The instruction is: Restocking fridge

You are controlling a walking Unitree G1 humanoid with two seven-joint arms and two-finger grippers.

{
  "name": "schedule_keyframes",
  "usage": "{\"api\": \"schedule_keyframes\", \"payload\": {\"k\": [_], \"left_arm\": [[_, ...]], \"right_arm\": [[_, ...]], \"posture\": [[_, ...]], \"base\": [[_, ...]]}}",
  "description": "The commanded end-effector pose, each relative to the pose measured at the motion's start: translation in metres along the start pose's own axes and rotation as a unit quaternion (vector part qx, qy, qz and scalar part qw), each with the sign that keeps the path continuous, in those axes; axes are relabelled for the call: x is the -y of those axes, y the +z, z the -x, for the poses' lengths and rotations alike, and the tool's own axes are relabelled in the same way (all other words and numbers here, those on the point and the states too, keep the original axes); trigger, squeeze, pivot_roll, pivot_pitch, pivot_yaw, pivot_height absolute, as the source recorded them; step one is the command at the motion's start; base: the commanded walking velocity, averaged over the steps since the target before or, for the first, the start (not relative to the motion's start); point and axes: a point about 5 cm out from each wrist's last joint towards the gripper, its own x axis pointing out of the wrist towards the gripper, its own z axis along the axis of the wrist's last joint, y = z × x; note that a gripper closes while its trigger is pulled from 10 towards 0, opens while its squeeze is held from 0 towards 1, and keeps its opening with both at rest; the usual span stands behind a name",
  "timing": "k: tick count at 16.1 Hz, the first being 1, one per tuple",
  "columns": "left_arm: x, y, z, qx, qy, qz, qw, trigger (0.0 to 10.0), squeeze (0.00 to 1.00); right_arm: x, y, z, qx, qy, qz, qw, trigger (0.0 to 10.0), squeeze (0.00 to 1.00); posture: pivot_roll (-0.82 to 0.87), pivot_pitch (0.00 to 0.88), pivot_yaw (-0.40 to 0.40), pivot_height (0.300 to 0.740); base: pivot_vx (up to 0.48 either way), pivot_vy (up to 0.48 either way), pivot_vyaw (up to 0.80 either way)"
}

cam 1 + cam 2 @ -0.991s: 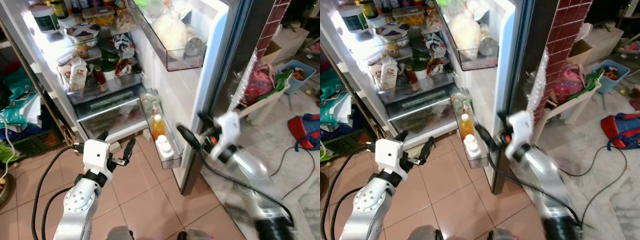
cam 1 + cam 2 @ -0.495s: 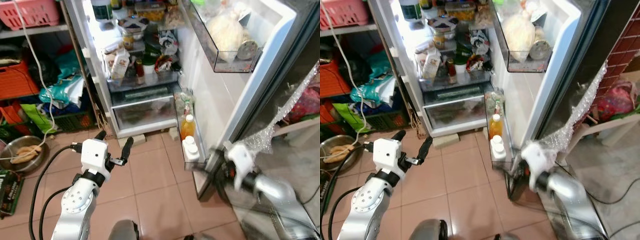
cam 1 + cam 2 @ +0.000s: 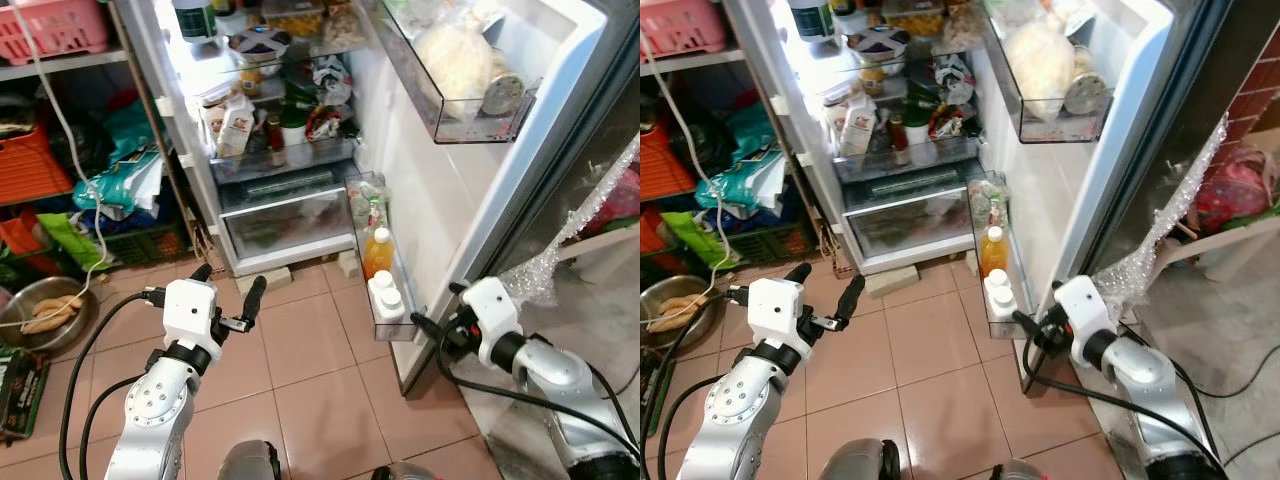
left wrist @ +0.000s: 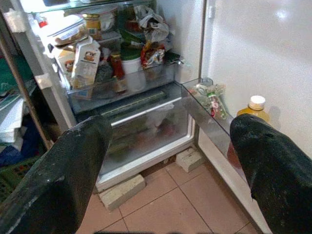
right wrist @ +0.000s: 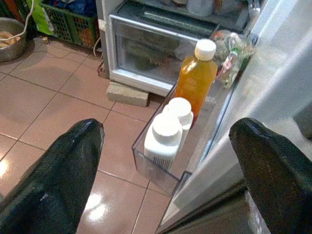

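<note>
The fridge [image 3: 190, 150] stands open, its shelves packed with jars, cartons and bags. Its door [image 3: 470, 190] is swung out to the right. The low door bin [image 3: 392, 322] holds an orange juice bottle [image 3: 376, 253] and two white bottles [image 3: 386, 297]. Seen from the right wrist, that juice bottle [image 5: 197, 78] and the white bottles [image 5: 166, 136] lie between my spread fingers [image 5: 58, 180]. My right gripper [image 3: 440, 308] is open and empty, close to the bin's near corner. My left gripper [image 3: 228, 285] is open and empty over the tiles, facing the crisper drawer [image 4: 141, 122].
A metal bowl [image 3: 45, 310] sits on the floor at left, near green crates [image 3: 120, 235] and an orange crate [image 3: 25, 160]. Concrete blocks [image 3: 265, 280] prop the fridge. Bubble wrap [image 3: 575, 245] hangs behind the door. Black cables trail from both arms.
The view has swung left and steadied on the fridge. My right arm, blurred before, has come down and is still moving by the door's low bin. The left gripper is still open and empty.
</note>
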Motion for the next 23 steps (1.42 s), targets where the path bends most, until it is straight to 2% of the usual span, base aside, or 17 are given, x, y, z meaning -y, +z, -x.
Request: {"api": "schedule_keyframes", "payload": {"k": [1,2,4,5,7,10,12,13,14,16,17,18,20,22,23], "left_arm": [[-0.002,0.001,0.001,-0.001,0.005,-0.004,1.0,10.0,0.0],[-0.002,0.001,0.0,-0.002,0.004,-0.005,1.0,10.0,0.0],[-0.001,0.001,0.0,-0.002,0.003,-0.006,1.0,10.0,0.0],[-0.001,0.001,0.0,-0.003,0.004,-0.003,1.0,10.0,0.0],[-0.001,0.0,-0.001,-0.003,0.005,-0.002,1.0,10.0,0.0],[-0.002,0.001,-0.001,-0.002,0.008,-0.002,1.0,10.0,0.0],[-0.002,0.001,-0.002,-0.001,0.009,-0.001,1.0,10.0,0.0],[-0.002,0.001,-0.002,-0.001,0.009,-0.002,1.0,10.0,0.0],[-0.002,0.001,-0.002,-0.001,0.007,-0.003,1.0,10.0,0.0],[-0.002,0.001,-0.003,-0.001,0.006,-0.003,1.0,10.0,0.0],[-0.002,0.001,-0.003,-0.001,0.006,-0.003,1.0,10.0,0.0],[0.004,0.001,-0.003,-0.002,-0.022,0.009,1.0,10.0,0.0],[0.008,0.002,-0.003,0.001,-0.037,-0.001,0.999,10.0,0.0],[0.004,0.002,-0.004,0.002,-0.008,-0.01,1.0,10.0,0.0],[0.001,0.001,-0.004,-0.002,0.003,-0.007,1.0,10.0,0.0]], "right_arm": [[-0.003,-0.002,0.003,-0.005,0.011,0.001,1.0,10.0,0.0],[-0.003,-0.006,0.005,-0.02,0.01,0.008,1.0,10.0,0.0],[0.009,-0.012,0.006,-0.045,-0.032,0.033,0.998,10.0,0.0],[0.023,-0.01,0.005,-0.05,-0.086,0.05,0.994,10.0,0.0],[0.042,0.003,0.001,-0.033,-0.159,0.052,0.985,10.0,0.0],[0.041,0.014,-0.009,-0.017,-0.152,0.049,0.987,10.0,0.0],[0.041,0.02,-0.015,0.006,-0.156,0.031,0.987,10.0,0.0],[0.04,0.031,-0.021,0.043,-0.154,0.007,0.987,10.0,0.0],[0.032,0.048,-0.029,0.092,-0.128,-0.031,0.987,10.0,0.0],[0.021,0.057,-0.032,0.12,-0.077,-0.055,0.988,10.0,0.0],[0.017,0.058,-0.031,0.125,-0.061,-0.056,0.989,10.0,0.0],[0.004,0.06,-0.03,0.136,-0.003,-0.068,0.988,10.0,0.0],[-0.006,0.059,-0.027,0.139,0.055,-0.096,0.984,10.0,0.0],[-0.016,0.06,-0.021,0.146,0.117,-0.119,0.975,10.0,0.0],[-0.018,0.062,-0.02,0.152,0.129,-0.121,0.972,10.0,0.0]], "posture": [[0.07,0.06,0.026,0.74],[0.07,0.061,0.028,0.74],[0.07,0.062,0.029,0.74],[0.07,0.062,0.027,0.74],[0.07,0.061,0.025,0.74],[0.08,0.057,0.02,0.74],[0.08,0.055,0.021,0.74],[0.08,0.053,0.022,0.74],[0.08,0.051,0.023,0.74],[0.08,0.05,0.022,0.74],[0.08,0.049,0.022,0.74],[0.08,0.048,0.02,0.74],[0.08,0.048,0.021,0.74],[0.08,0.048,0.023,0.74],[0.08,0.048,0.024,0.74]], "base": [[0.0,-0.3,0.0],[0.0,-0.285,0.0],[0.0,-0.281,0.0],[0.0,0.0,0.0],[0.0,0.0,0.0],[0.0,0.0,0.0],[0.0,0.0,0.0],[0.0,0.0,0.0],[0.0,0.0,0.0],[0.0,0.0,0.0],[0.0,0.0,0.0],[0.0,0.0,0.0],[0.0,0.0,0.0],[0.0,0.0,0.0],[0.0,0.0,0.0]]}}
